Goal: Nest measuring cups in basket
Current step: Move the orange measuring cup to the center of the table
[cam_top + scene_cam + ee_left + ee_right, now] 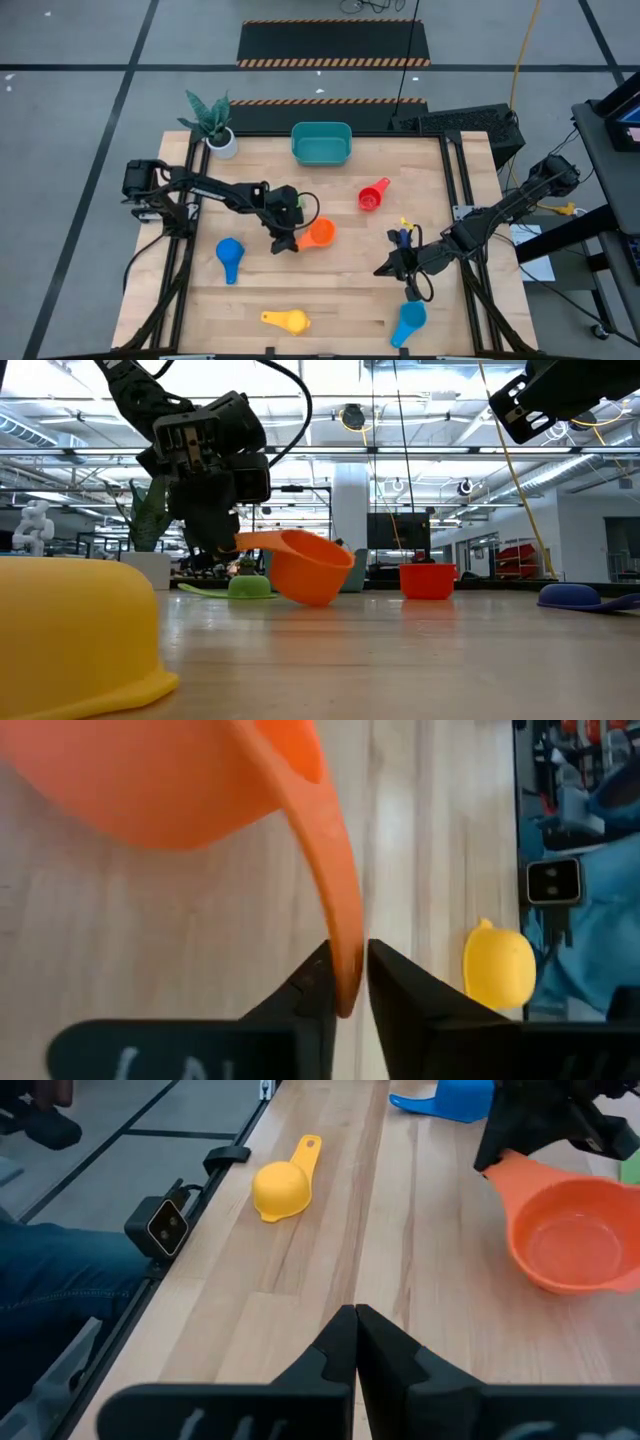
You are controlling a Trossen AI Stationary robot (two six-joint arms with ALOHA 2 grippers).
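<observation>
Mid-table, left gripper [283, 243] pinching the orange cup [318, 233] by its handle tip, bowl tilted, green cup [249, 586] mostly hidden behind, teal basket [321, 143] at far edge, right gripper [385, 269] pressed together, yellow cup [70, 630] cut off.

Orange cup [180, 780]: bowl cut off at frame edge in left wrist view.
Yellow cup [70, 625]: cropped in low view.
Green cup [297, 203]: mostly hidden beneath left arm.

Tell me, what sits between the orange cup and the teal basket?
The green cup: the high view shows it, mostly hidden by the left arm, between the orange cup and the basket.
</observation>
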